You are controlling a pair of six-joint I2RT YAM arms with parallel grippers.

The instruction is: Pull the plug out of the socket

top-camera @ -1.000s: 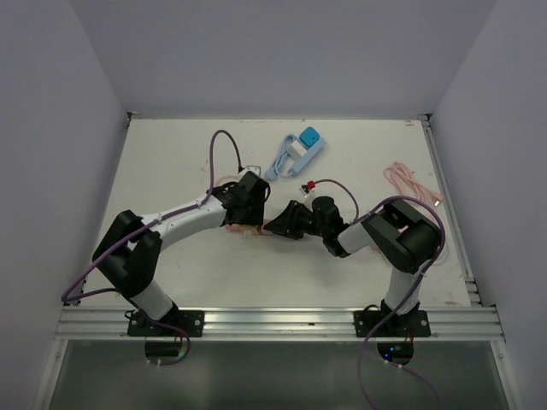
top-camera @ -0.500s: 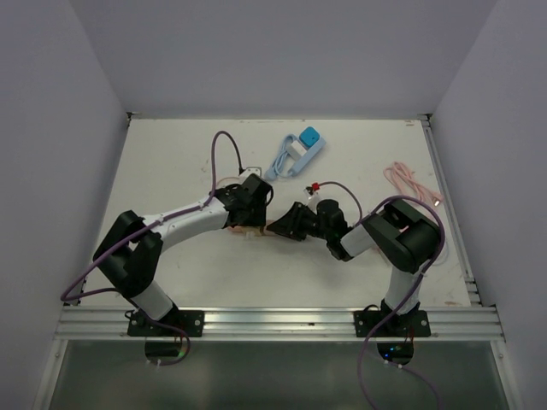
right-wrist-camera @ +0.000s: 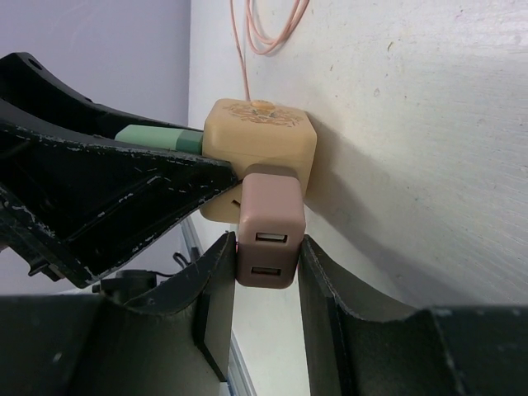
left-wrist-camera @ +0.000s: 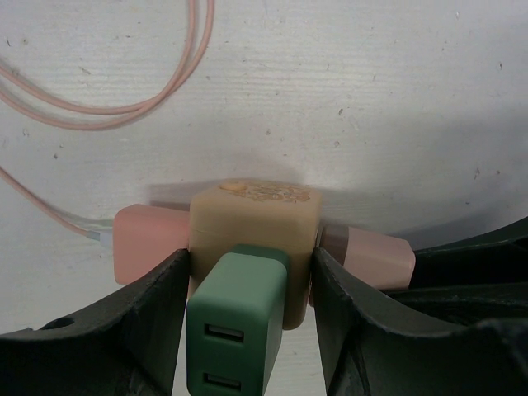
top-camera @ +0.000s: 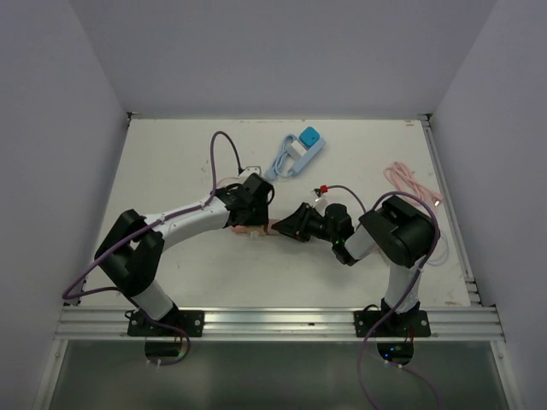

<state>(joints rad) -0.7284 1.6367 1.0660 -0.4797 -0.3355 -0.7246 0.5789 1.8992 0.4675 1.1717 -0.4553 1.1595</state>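
A beige cube socket (left-wrist-camera: 252, 219) lies on the white table with a green plug (left-wrist-camera: 235, 322) in its near face and pink plugs on two sides. My left gripper (left-wrist-camera: 249, 268) is shut on the socket, one finger on each side wall. My right gripper (right-wrist-camera: 266, 252) is shut on the pink plug (right-wrist-camera: 268, 239), which sits against the socket (right-wrist-camera: 260, 140). In the top view both grippers, left (top-camera: 252, 213) and right (top-camera: 286, 226), meet at mid-table, hiding most of the socket (top-camera: 256, 231).
A blue and white power strip (top-camera: 299, 149) lies at the back of the table. A coiled pink cable (top-camera: 410, 184) lies at the right side. Thin pink cord (left-wrist-camera: 124, 107) loops on the table beyond the socket.
The right arm's wrist has drifted right, its jaws staying on the pink plug. The left arm has barely moved and keeps hold of the socket.
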